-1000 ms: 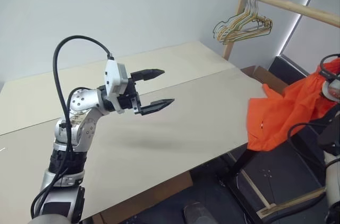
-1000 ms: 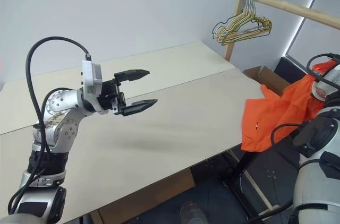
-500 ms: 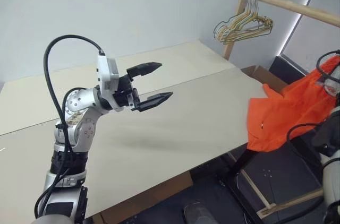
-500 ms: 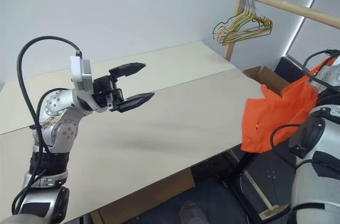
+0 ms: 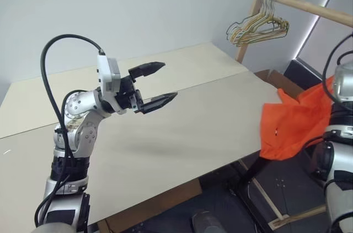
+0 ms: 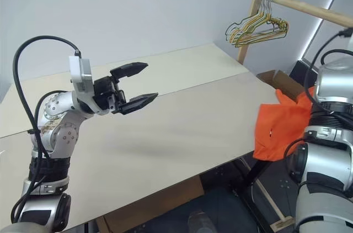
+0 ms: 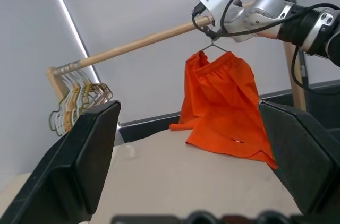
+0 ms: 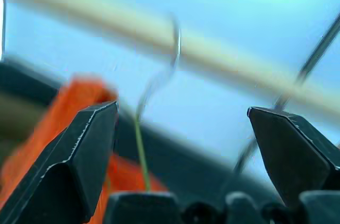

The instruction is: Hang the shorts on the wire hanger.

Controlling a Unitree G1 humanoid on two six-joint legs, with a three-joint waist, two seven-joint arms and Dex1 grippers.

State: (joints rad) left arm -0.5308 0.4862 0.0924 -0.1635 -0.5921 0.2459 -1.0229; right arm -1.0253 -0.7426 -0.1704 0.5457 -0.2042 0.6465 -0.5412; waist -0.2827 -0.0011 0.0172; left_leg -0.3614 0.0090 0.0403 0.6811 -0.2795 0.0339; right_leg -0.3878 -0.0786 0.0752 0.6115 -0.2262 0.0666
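Observation:
The orange shorts [image 7: 223, 102] hang from the thin wire hanger [image 7: 211, 48]; the hanger's hook [image 8: 175, 43] reaches up to the wooden rail [image 7: 143, 43]. Their lower edge drapes onto the table's right corner [image 5: 259, 106], where they also show in the head views [image 5: 295, 122]. My right gripper [image 8: 181, 107] is raised to the rail and stands open, with the hook's wire between its fingers and apart from both. My left gripper [image 5: 157, 84] hovers open over the middle of the table, holding nothing.
A bunch of pale hangers [image 5: 259, 26] hangs at the rail's left end, by its upright post [image 5: 245, 28]. The beige table [image 5: 193, 133] spreads under my left arm. A cardboard box [image 5: 270, 75] and a dark frame [image 5: 276, 200] lie on the floor beyond the table's right edge.
My right arm has risen toward the rail, and its gripper has opened and let go of the hanger. My left gripper has hardly moved and stays open.

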